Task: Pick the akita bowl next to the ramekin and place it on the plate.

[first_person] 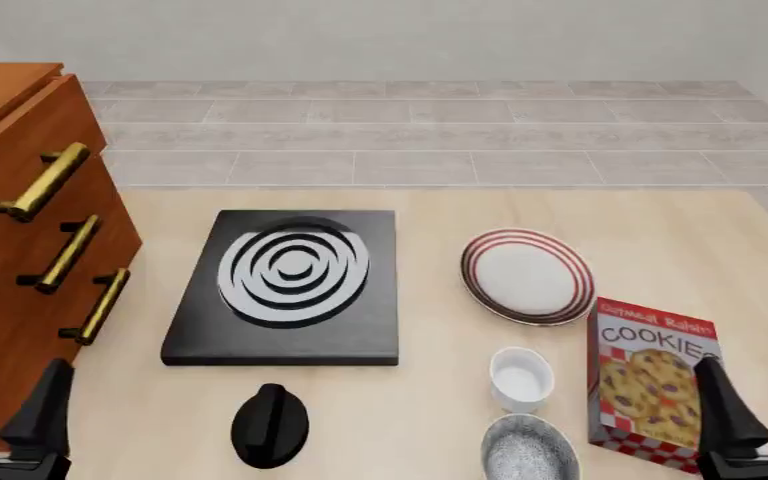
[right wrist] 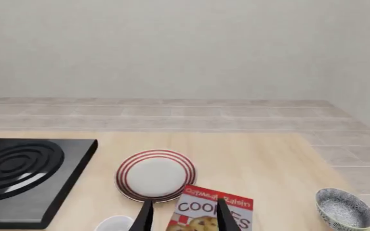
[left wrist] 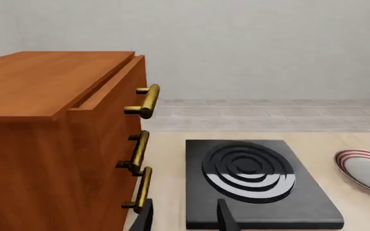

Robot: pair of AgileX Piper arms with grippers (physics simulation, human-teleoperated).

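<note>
The akita bowl [first_person: 528, 449], speckled grey inside, sits at the table's near edge, right in front of the white ramekin [first_person: 520, 377]. The red-ringed plate [first_person: 527, 275] lies farther back, behind the ramekin, with nothing on it. It also shows in the wrist views, plate [right wrist: 154, 175] and plate [left wrist: 368, 168]. The ramekin [right wrist: 114, 224] peeks in at the right wrist view's edge. My right gripper [first_person: 762, 395] hangs open, right of the cookie box. My left gripper [first_person: 4, 400] is open at the near left, beside the cabinet. Both hold nothing.
A cookie box [first_person: 651, 385] lies between the bowl and my right gripper. A black stove [first_person: 288, 285] sits mid-left with a black knob-like object [first_person: 269, 425] in front of it. A wooden drawer cabinet [first_person: 24, 260] stands at the left. Another speckled bowl [right wrist: 344, 208] rests far right.
</note>
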